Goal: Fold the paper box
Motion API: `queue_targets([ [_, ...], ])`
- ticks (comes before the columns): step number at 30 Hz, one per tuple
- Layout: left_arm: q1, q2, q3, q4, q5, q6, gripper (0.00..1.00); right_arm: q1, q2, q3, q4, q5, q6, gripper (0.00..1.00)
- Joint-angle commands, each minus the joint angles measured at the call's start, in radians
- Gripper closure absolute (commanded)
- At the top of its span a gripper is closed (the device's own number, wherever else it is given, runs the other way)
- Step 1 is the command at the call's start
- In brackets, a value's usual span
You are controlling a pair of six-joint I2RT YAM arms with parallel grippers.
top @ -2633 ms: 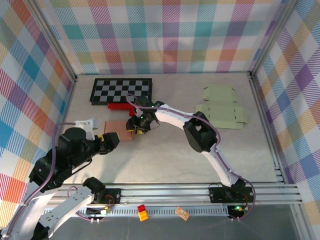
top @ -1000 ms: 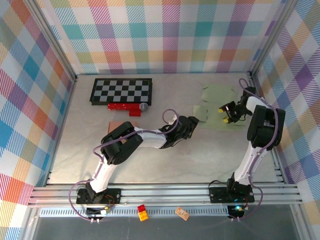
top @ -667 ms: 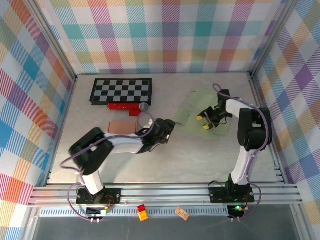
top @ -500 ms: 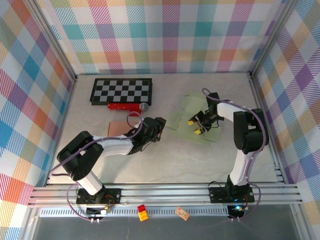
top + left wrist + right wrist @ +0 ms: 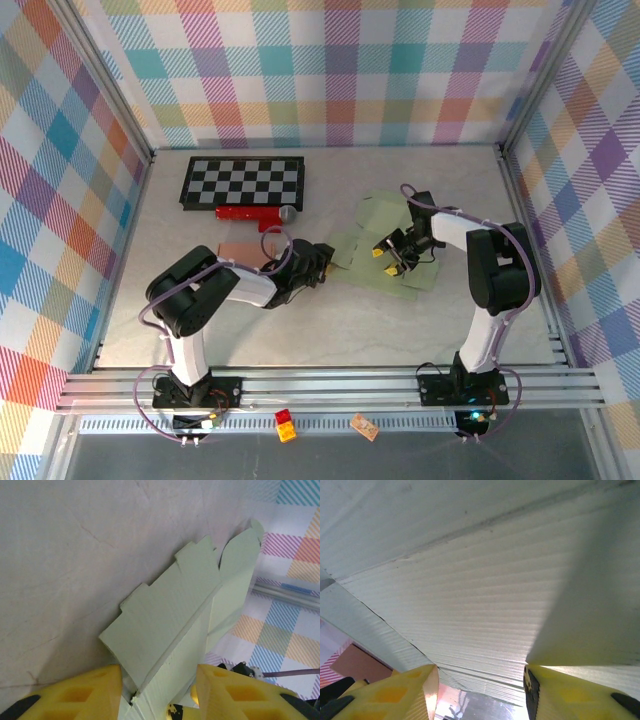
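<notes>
- Paper box (image 5: 355, 255) is not yet a box at all. It is a pale green cut-out sheet lying mid-counter (image 5: 300, 330), partly lifted off the surface, with one flap up on its far side.
- Left hand (image 5: 322, 262) is at the sheet's left end, touching it. From its wrist camera, the yellow fingers (image 5: 75, 697) stand apart on either side of a raised crease in the paper box (image 5: 170, 625). Whether they press on it I cannot tell.
- Right hand (image 5: 390, 250) is over the sheet's middle, reaching in from the right. Its own camera looks at the paper box (image 5: 485, 590) close up, ribbed and green, with the fingers (image 5: 580, 692) spread below. Whether that is a grip or merely a touch I cannot tell.
- What matters next, to my eye, is how the sheet lies. Its long axis runs left to right across the counter, from one hand to the other, and the crease runs straight away from the left hand.
- So the left hand is nearer the end panel. The right hand looks placed to steady the middle while that panel is turned up.
</notes>
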Motion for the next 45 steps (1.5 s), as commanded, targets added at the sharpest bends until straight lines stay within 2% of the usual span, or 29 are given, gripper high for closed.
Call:
queue_targets([
  [1, -0.002, 0.022, 0.004, 0.051, 0.023, -0.029, 0.59, -0.003, -0.006, -0.016, -0.012, -0.010, -0.012, 0.51],
  [7, -0.005, 0.044, 0.012, 0.054, 0.005, -0.028, 0.61, -0.004, 0.000, -0.007, -0.020, -0.018, -0.024, 0.51],
  [8, -0.006, 0.058, 0.023, 0.061, 0.011, -0.060, 0.62, -0.003, 0.002, -0.007, -0.023, -0.018, -0.027, 0.51],
  [14, -0.015, 0.091, 0.043, 0.098, -0.028, -0.091, 0.78, -0.003, 0.013, -0.005, -0.022, -0.023, -0.033, 0.52],
  [19, -0.015, 0.061, 0.060, 0.050, -0.058, -0.062, 0.88, -0.003, 0.011, -0.002, -0.019, -0.022, -0.035, 0.52],
  [22, -0.015, 0.048, 0.062, 0.048, -0.081, -0.060, 1.00, -0.003, -0.005, -0.001, -0.018, -0.010, -0.031, 0.52],
  [25, -0.019, 0.032, 0.080, 0.046, -0.108, -0.063, 1.00, -0.004, -0.068, -0.009, -0.005, 0.007, -0.007, 0.51],
  [30, -0.040, -0.004, 0.108, 0.066, -0.212, -0.127, 1.00, 0.000, -0.375, -0.141, 0.054, 0.118, 0.181, 0.49],
  [35, -0.070, 0.034, 0.149, 0.151, -0.277, -0.222, 1.00, 0.043, -0.662, -0.407, 0.291, 0.201, 0.557, 0.47],
  [39, -0.105, 0.082, 0.189, 0.216, -0.330, -0.277, 1.00, 0.120, -0.775, -0.553, 0.480, 0.321, 0.775, 0.44],
  [45, -0.134, 0.120, 0.221, 0.256, -0.383, -0.326, 1.00, 0.184, -0.779, -0.645, 0.630, 0.416, 0.845, 0.39],
])
